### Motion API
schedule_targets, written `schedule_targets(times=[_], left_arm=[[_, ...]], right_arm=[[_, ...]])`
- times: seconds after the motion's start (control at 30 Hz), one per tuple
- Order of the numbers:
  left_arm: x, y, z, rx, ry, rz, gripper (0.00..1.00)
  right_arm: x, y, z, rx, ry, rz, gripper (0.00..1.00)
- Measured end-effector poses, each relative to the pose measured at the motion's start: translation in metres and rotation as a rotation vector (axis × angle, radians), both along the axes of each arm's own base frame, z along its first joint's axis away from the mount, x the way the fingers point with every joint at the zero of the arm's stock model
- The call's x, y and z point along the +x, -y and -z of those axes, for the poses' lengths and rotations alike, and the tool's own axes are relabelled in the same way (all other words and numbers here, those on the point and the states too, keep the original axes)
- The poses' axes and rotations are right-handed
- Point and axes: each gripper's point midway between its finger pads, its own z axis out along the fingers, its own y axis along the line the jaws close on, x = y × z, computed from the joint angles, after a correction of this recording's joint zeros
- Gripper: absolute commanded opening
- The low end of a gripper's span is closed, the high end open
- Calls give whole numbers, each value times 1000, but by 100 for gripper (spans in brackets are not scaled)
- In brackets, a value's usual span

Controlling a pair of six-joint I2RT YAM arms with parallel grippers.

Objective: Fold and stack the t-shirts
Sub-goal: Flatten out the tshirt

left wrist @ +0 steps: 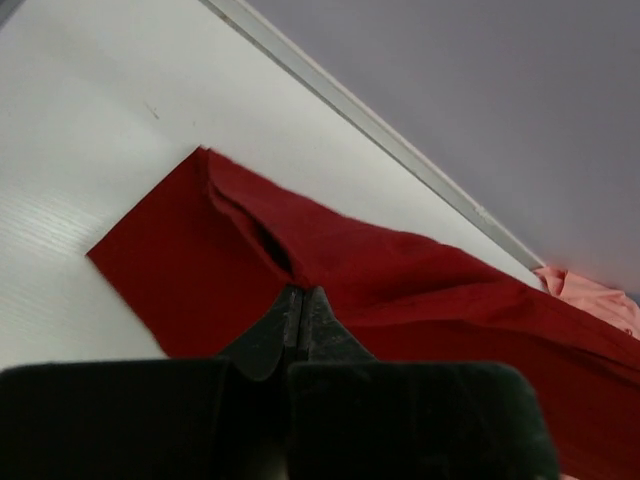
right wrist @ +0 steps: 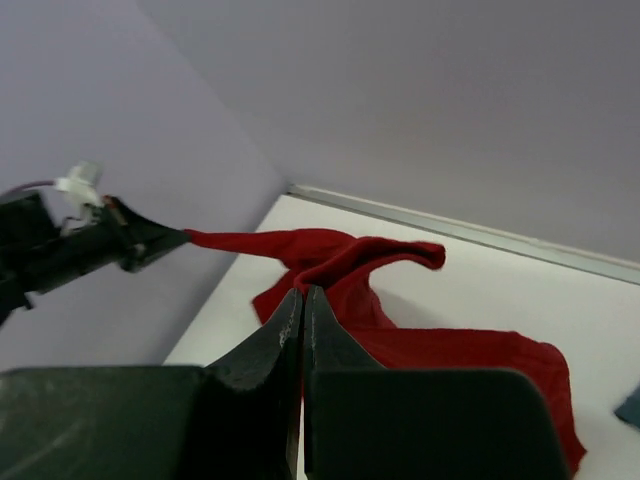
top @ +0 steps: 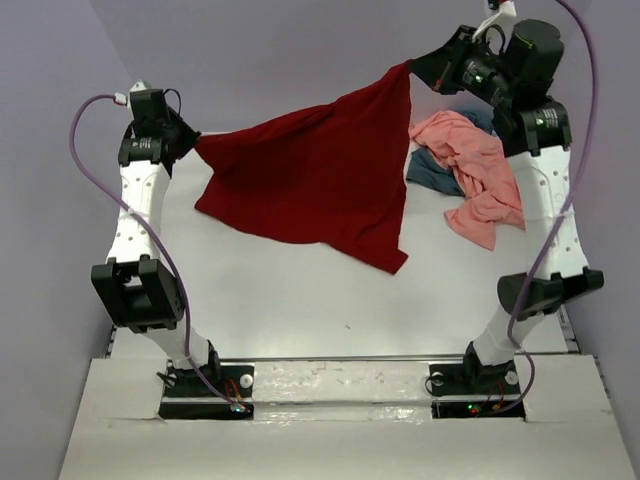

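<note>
Two grips: left claw [top: 197, 140], right claw [top: 412, 68], each clamped on dark red t-shirt [top: 320, 175] stretched between them | salmon pink t-shirt [top: 480, 175] and slate blue-grey t-shirt [top: 430, 172] crumpled just right of it on worktop [top: 300, 300]

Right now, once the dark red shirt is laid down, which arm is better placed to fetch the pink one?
Likely right. The left claw and right claw both grip the dark red shirt, but the salmon pink shirt lies crumpled beside the right arm, far from the left.

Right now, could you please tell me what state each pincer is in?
Left pincer: closed, gripping one edge of the dark red t-shirt.
Right pincer: closed, gripping the same shirt at its other end.
</note>
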Motion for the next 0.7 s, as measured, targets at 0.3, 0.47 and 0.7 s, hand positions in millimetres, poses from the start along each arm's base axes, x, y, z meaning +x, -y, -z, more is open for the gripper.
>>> schedule_targets(times=[0.3, 0.47, 0.7], left_arm=[[-76, 19, 5, -37, -18, 53, 0], [-147, 26, -54, -18, 146, 60, 0], [-255, 29, -137, 24, 456, 24, 0]], right_arm=[[-164, 0, -70, 78, 160, -212, 0], [-246, 7, -86, 105, 219, -278, 0], [-324, 20, -124, 147, 354, -302, 0]])
